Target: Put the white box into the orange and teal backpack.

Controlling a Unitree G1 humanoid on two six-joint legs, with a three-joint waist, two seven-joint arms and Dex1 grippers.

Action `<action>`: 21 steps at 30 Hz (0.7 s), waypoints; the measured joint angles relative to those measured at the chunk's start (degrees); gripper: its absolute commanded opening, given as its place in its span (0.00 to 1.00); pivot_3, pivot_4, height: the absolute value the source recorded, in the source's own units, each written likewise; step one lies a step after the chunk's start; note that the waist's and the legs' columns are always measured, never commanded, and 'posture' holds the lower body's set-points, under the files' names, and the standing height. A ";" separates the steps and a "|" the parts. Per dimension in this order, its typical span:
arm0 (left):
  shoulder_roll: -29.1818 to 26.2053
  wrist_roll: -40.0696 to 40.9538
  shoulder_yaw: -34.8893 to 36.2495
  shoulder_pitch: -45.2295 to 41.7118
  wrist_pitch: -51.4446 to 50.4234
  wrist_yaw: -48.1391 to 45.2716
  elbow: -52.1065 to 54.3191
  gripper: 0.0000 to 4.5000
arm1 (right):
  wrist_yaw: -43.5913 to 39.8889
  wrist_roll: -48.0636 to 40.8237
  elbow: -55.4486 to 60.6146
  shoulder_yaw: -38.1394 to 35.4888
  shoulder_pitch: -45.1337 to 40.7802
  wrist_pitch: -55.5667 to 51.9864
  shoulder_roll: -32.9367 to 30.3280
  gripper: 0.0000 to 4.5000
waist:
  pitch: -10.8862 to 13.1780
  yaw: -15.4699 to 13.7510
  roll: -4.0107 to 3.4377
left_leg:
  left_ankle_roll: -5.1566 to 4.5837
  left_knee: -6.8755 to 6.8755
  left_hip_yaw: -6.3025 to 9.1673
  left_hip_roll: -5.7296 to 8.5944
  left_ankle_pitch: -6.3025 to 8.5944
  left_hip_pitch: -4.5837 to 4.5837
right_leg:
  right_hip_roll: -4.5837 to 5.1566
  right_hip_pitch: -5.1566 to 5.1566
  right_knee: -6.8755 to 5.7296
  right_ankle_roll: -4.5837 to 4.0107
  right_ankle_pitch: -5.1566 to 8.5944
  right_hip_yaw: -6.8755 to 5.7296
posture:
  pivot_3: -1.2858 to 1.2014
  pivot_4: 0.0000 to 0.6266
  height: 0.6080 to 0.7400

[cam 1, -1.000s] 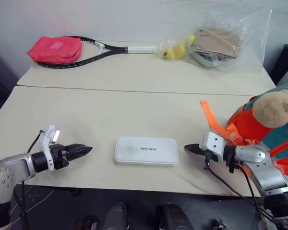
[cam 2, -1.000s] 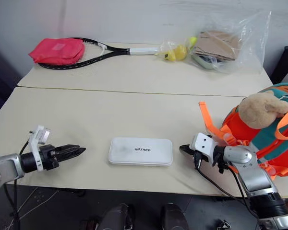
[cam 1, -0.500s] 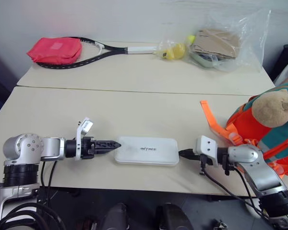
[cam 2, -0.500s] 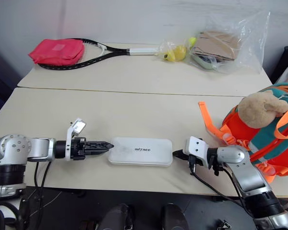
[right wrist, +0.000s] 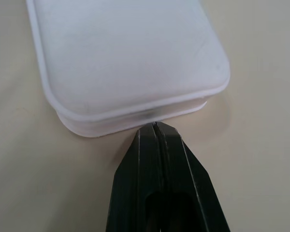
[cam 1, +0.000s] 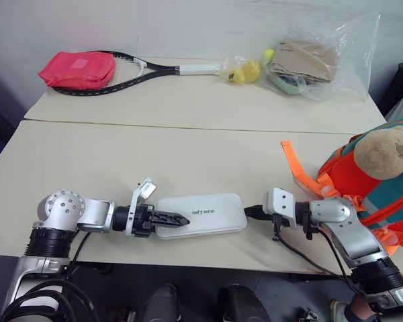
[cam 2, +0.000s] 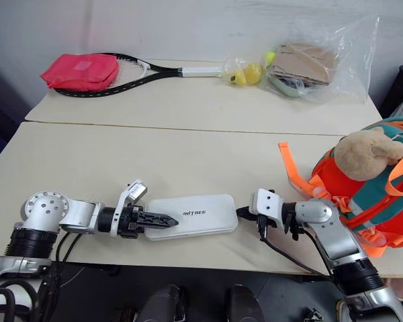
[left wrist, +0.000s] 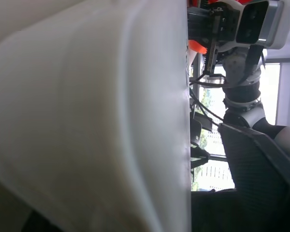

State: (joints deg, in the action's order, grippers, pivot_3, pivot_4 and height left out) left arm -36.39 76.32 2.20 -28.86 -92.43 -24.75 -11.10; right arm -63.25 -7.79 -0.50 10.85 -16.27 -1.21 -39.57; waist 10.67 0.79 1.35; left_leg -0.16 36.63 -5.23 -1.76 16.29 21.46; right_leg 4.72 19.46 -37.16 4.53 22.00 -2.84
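White box (cam 1: 201, 215) left end hidden under left claw (cam 1: 173, 219) | backpack (cam 1: 373, 181) cropped

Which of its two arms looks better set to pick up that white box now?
Probably the left. The left gripper already reaches over the near end of the box, fingers around it. The right gripper is shut, its tips only pressing the other end.
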 measured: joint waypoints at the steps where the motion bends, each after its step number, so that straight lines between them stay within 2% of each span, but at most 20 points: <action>1: 0.43 0.58 0.25 -0.17 0.03 0.63 -0.50 0.52 | -0.10 -0.11 0.10 -0.14 0.24 0.06 -0.18 0.00 | 0.00 -0.04 0.00 | 0.00 0.01 0.01 0.00 0.00 0.01 | 0.00 0.00 0.00 0.00 0.00 -0.01 | 0.52 0.24 1.00; 3: 1.54 1.28 1.51 -0.20 -0.03 2.13 -0.72 0.37 | -0.49 -1.02 0.64 -0.96 1.75 0.19 -0.89 0.00 | 0.00 -0.34 0.00 | -0.01 0.02 0.02 0.00 0.00 0.02 | 0.00 -0.01 0.03 0.00 0.00 -0.01 | 0.52 0.24 1.00; 5: 3.16 2.08 2.89 -0.20 -0.06 4.01 -0.76 0.29 | -1.17 -2.28 1.59 -2.04 3.74 0.01 -2.08 0.00 | 0.00 -0.66 0.00 | -0.03 0.06 0.04 0.01 0.02 0.06 | 0.01 -0.02 0.06 0.00 0.00 -0.02 | 0.52 0.24 1.00; 11: 8.63 2.21 7.37 2.08 1.72 8.30 3.69 0.29 | -1.26 -5.77 6.69 -6.23 11.82 -2.51 -4.78 0.00 | 0.01 -0.65 0.01 | -0.12 0.28 0.07 0.00 0.11 0.17 | 0.00 -0.05 0.07 0.03 0.00 -0.04 | 0.52 0.24 1.00; 14: 8.29 -2.61 7.19 6.83 10.32 3.74 13.85 0.29 | 1.01 -9.69 11.50 -12.22 20.10 -5.88 -4.79 0.13 | 0.01 -0.69 0.00 | -0.08 0.27 0.08 -0.02 0.14 0.30 | -0.05 0.03 0.16 0.03 0.00 -0.05 | 0.52 0.24 1.00; 17: 4.65 -13.79 5.94 13.41 28.42 -9.83 24.37 0.29 | 4.41 -13.92 17.00 -21.21 30.18 -8.04 -3.57 0.35 | 0.02 -0.73 -0.10 | 0.00 0.26 0.04 -0.07 0.15 0.40 | -0.16 0.07 0.30 0.02 0.00 -0.06 | 0.52 0.24 1.00; 19: 2.60 -21.20 4.00 16.38 40.28 -18.64 27.79 0.29 | 7.27 -16.29 21.84 -27.38 37.60 -8.98 -0.76 0.50 | 0.00 -0.75 -0.13 | 0.05 0.24 0.01 -0.09 0.14 0.40 | -0.19 0.06 0.35 0.02 0.00 -0.03 | 0.52 0.24 1.00; 21: 0.60 -26.94 1.67 18.85 47.69 -24.40 28.99 0.29 | 9.77 -18.61 26.07 -32.10 44.17 -9.37 2.64 0.65 | -0.02 -0.76 -0.16 | 0.09 0.04 -0.01 -0.08 0.17 0.33 | -0.19 0.01 0.44 0.02 0.00 0.00 | 0.52 0.24 1.00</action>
State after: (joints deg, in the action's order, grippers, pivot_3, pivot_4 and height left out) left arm -35.79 49.38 3.86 -10.01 -44.74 -49.15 17.89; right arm -53.48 -26.40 25.57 -21.25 27.90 -10.59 -36.92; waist 10.65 0.03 1.18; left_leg -0.06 36.67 -5.23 -1.85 16.46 21.79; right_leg 4.53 19.47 -36.72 4.54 22.01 -2.84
